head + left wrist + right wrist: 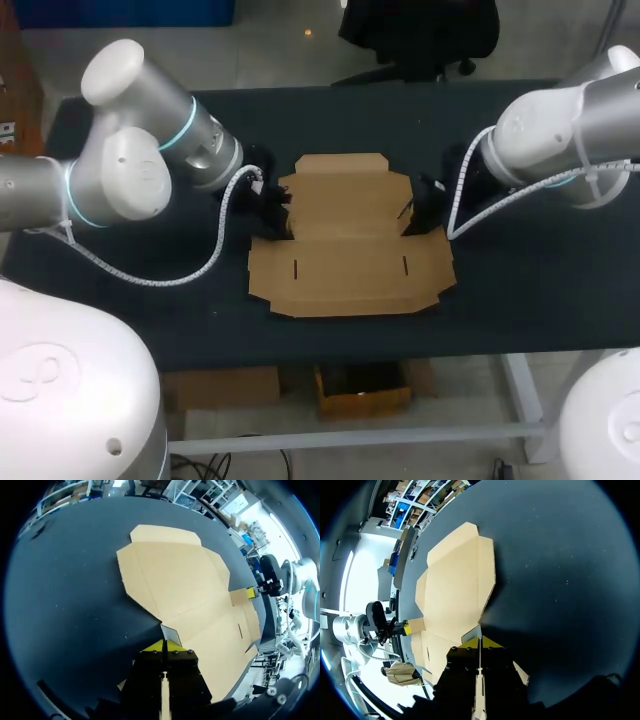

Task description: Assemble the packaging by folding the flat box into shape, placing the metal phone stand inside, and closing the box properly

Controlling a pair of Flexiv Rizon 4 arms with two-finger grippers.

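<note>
Cardboard box [350,260] flat on the desk [540,290], left hand [165,644] and right hand [480,641] each clamped on one side of it. I'd lift both sides evenly.

it looks like a robotics lab. two white jointed machines, the left arm [130,170] in the upper left of the frame and the right arm [560,130] in the upper right, trail coiled cable [160,278] over a black-topped table [540,290] on a metal frame. a flat box [350,270] of brown card lies mid-frame.
</note>
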